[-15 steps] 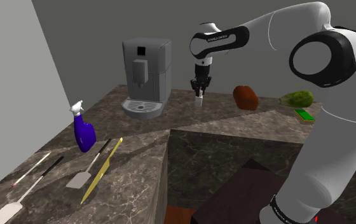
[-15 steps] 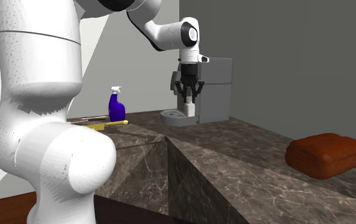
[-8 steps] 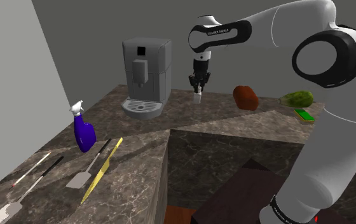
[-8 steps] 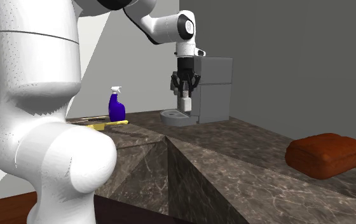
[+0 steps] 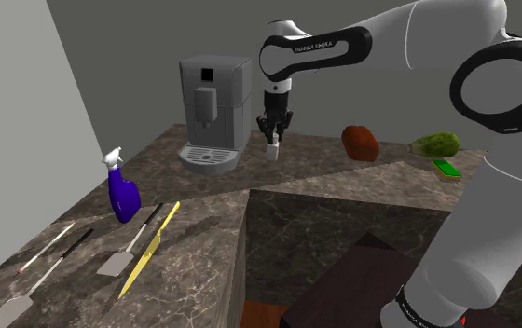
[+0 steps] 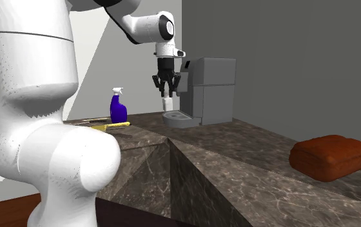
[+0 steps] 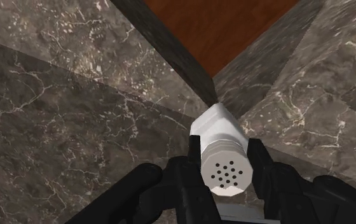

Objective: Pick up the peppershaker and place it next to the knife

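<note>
A small white pepper shaker (image 7: 220, 151) with a perforated top sits clasped between my black fingers, lifted well above the dark marble counter. In the shoulder view my gripper (image 5: 272, 138) hangs with the pepper shaker (image 5: 272, 146) just right of the grey coffee machine (image 5: 212, 110). In the second exterior view the gripper (image 6: 166, 95) holds the pepper shaker (image 6: 167, 102) left of the coffee machine (image 6: 204, 90). The yellow knife (image 5: 150, 247) lies on the lower counter section at the shoulder view's lower left, far from the gripper. The knife (image 6: 108, 126) also lies by the spray bottle.
A blue spray bottle (image 5: 121, 191) stands beside the knife, with spatulas (image 5: 129, 247) and thin utensils (image 5: 45, 250) around it. A brown loaf (image 5: 360, 142), a green vegetable (image 5: 434, 143) and a green sponge (image 5: 446, 168) lie on the counter's right part. The counter corner drops to a reddish floor (image 7: 221, 32).
The arm has lifted the pepper shaker and carried it toward the shoulder view's left, nearer the coffee machine; in the second exterior view it has passed to the machine's left.
</note>
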`<state>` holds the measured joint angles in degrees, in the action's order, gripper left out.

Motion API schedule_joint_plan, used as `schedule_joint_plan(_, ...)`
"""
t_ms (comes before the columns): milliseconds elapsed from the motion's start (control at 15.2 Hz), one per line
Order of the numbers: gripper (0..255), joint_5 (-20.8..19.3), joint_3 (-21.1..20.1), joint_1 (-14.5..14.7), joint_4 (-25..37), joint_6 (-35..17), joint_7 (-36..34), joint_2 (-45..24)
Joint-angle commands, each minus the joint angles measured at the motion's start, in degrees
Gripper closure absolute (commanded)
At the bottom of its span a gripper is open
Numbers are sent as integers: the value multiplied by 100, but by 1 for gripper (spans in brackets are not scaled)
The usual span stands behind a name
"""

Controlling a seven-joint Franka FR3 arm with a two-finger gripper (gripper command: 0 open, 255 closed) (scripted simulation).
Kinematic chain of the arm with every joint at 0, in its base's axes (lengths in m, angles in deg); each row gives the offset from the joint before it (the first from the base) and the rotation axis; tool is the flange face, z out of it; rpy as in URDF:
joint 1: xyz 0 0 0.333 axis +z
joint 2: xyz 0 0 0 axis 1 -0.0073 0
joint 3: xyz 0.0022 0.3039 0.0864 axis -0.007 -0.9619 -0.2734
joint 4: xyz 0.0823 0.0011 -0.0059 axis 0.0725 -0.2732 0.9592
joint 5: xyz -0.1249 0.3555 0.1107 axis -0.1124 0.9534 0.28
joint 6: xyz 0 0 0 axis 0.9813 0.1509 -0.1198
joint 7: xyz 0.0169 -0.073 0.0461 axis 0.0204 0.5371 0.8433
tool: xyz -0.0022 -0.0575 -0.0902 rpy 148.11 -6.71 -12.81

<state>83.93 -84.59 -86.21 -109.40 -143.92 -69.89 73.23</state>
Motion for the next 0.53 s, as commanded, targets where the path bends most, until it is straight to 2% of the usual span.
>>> schedule_joint_plan(0,255,4,-124,128,-37,-17,-263,16)
schedule_joint_plan(462,255,16,-586,603,45,23,-1198,-42)
